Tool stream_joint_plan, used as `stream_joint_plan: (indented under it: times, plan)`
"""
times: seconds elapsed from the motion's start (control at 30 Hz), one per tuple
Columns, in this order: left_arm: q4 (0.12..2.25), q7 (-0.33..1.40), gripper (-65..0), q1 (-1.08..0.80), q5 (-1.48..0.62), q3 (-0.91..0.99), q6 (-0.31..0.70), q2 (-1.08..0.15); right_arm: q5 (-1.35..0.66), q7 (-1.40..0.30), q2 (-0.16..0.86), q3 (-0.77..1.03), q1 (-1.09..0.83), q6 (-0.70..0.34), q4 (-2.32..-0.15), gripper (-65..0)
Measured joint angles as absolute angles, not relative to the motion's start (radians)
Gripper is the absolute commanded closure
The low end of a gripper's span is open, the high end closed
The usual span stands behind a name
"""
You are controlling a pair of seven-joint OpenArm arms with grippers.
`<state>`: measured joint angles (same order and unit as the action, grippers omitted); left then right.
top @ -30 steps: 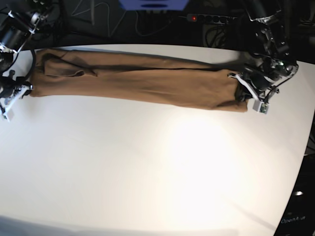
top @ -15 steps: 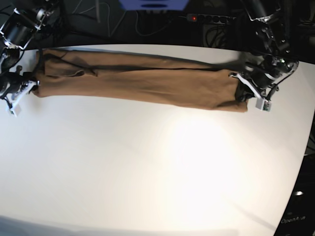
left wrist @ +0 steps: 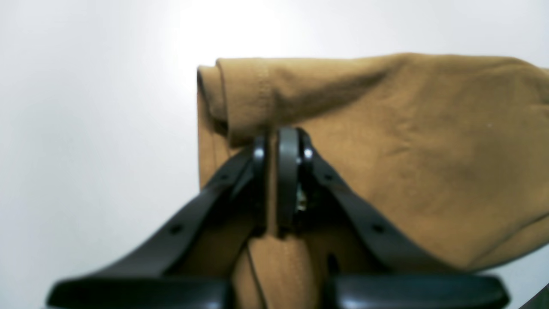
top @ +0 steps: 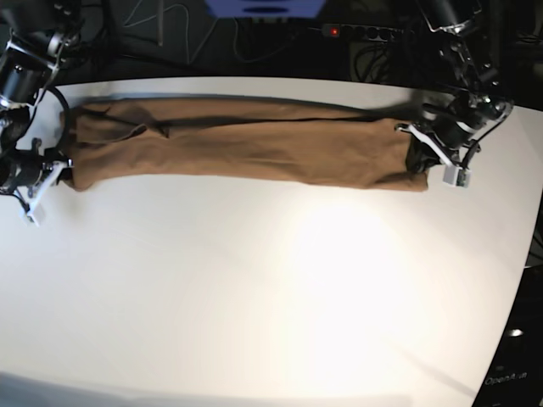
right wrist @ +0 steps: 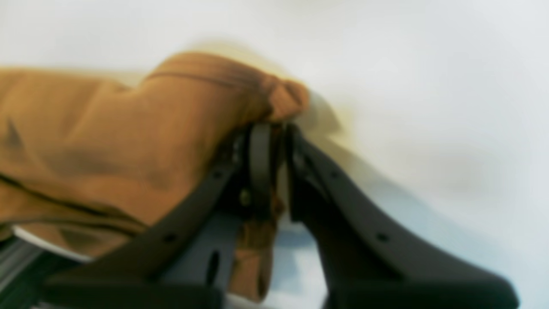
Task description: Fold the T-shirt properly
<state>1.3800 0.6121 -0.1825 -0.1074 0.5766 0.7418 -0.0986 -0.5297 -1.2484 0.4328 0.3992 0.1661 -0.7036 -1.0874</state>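
The T-shirt [top: 246,140] lies as a long tan-brown band across the far part of the white table [top: 254,297]. At its right end in the base view, my left gripper [top: 419,161] is shut on the cloth. The left wrist view shows the left gripper [left wrist: 279,139] pinching a fold just behind the stitched hem of the T-shirt [left wrist: 407,150]. At the band's left end, my right gripper [top: 61,176] is shut on the corner. In the blurred right wrist view, the right gripper [right wrist: 274,128] clamps a bunched edge of the T-shirt [right wrist: 128,128].
A power strip with a red light [top: 356,32], cables and a blue object [top: 265,7] sit beyond the table's far edge. The table's curved edge runs down the right side [top: 530,254].
My right gripper has moved toward the table's front and inward, dragging the shirt's left end with it. The left gripper has stayed nearly still.
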Motion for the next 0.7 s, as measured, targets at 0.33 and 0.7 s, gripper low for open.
stream_joint_plan:
  times: [0.33, 0.7]
  plan:
    - [1.382, 0.604, -3.5, -0.18, -0.106, 0.582, 0.722, -0.063, -0.543, -1.102, 0.52, 0.284, 0.263, -0.707, -0.89, -5.2]
    - [1.337, 0.653, -3.5, -0.077, -0.068, 0.582, 0.726, -0.019, -0.493, -1.105, 0.57, 0.277, 0.283, -0.695, -0.878, -5.2]
